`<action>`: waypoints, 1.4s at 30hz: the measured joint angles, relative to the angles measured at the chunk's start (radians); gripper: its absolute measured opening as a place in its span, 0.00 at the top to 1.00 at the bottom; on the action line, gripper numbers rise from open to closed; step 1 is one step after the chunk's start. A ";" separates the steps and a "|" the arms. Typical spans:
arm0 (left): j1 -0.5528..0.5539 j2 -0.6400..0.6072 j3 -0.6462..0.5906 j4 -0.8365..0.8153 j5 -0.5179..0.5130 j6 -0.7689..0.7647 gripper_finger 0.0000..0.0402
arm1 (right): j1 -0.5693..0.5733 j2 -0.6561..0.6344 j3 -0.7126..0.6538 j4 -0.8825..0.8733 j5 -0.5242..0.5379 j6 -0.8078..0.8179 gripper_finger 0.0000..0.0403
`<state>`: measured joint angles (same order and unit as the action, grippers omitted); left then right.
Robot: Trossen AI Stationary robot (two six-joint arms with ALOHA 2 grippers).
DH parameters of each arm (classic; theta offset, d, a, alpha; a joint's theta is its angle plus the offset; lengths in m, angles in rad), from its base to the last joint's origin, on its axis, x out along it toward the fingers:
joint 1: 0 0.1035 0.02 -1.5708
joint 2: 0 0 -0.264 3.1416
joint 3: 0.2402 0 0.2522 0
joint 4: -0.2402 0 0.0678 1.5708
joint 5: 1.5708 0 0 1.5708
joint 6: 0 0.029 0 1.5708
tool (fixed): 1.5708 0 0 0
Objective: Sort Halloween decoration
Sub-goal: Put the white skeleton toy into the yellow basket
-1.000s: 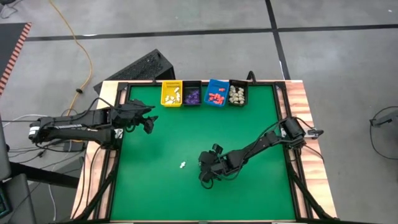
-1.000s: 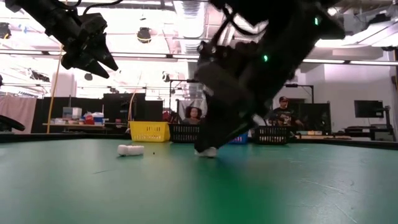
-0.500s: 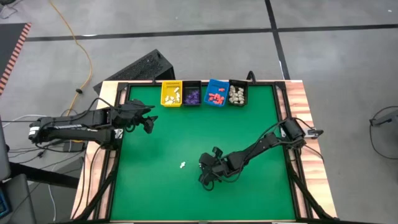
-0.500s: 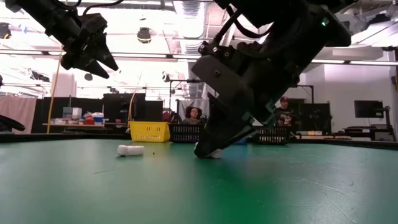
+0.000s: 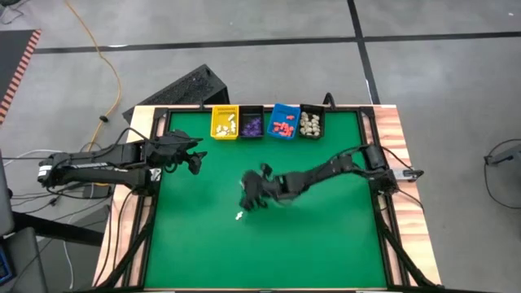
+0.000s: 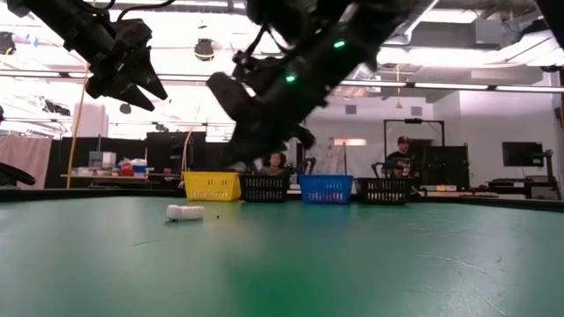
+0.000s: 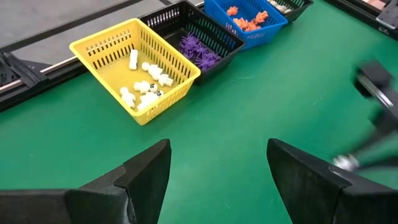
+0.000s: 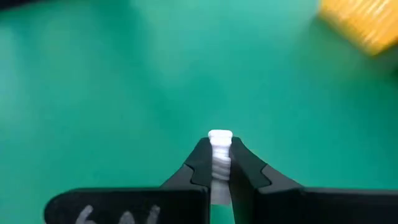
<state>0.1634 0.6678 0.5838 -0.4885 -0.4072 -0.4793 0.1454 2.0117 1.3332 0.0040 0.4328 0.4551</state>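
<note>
In the high view, a small white plastic figurine piece [image 5: 238,216] lies alone on the green felt-covered table [image 5: 326,236], just off centre toward 7 o'clock; the low view shows it lying on its side [image 6: 185,211].

Just past it, at about the table's centre, the right end effector [image 5: 247,198] hangs above the felt on its dark, outstretched arm. Its own wrist view shows the two dark fingers [image 8: 200,163] pinched narrow on a small white ribbed figurine [image 8: 219,149], whose rounded top pokes out past the fingertips. In the low view this arm is a dark blur well clear of the table surface.

At about 10 o'clock the left end effector [image 5: 195,159] waits raised near the table's left edge, its fingers [image 7: 146,171] spread wide with nothing between them.

Along the far edge, near 12 o'clock, four rectangular mesh bins stand touching in a row. From left to right: a yellow plastic bin [image 5: 216,130] with white pieces [image 7: 146,87], a black bin [image 5: 251,134] with purple spidery pieces [image 7: 199,50], a blue bin [image 5: 284,110] with orange-red pieces [image 7: 245,18], and another black bin [image 5: 321,120] with cream-beige pieces [image 5: 309,123].

Beyond the table, in the low view, two people [image 6: 401,163] sit in the room behind the bins.
</note>
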 joint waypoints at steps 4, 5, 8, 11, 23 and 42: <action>0.000 0.000 0.000 0.000 -0.019 0.000 0.36 | -0.119 0.000 0.067 0.071 -0.001 -0.120 0.88; 0.000 0.000 0.000 -0.001 -0.027 -0.002 0.36 | -0.148 0.003 0.083 0.094 -0.005 -0.144 0.88; 0.000 0.000 0.000 -0.001 -0.042 -0.008 0.36 | -0.226 0.007 0.132 0.145 -0.047 -0.192 0.88; 0.000 0.000 0.000 -0.001 -0.049 -0.018 0.36 | -0.288 0.007 0.159 0.193 -0.066 -0.199 0.88; 0.000 0.000 0.000 0.000 -0.077 -0.019 0.36 | -0.425 0.148 0.271 0.313 -0.145 -0.126 0.88; 0.000 0.000 0.000 -0.001 -0.075 -0.019 0.36 | -0.484 0.255 0.511 0.010 -0.188 -0.081 0.45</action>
<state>0.1635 0.6674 0.5838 -0.4893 -0.4824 -0.4980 -0.3387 2.2669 1.8446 0.0137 0.2446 0.3739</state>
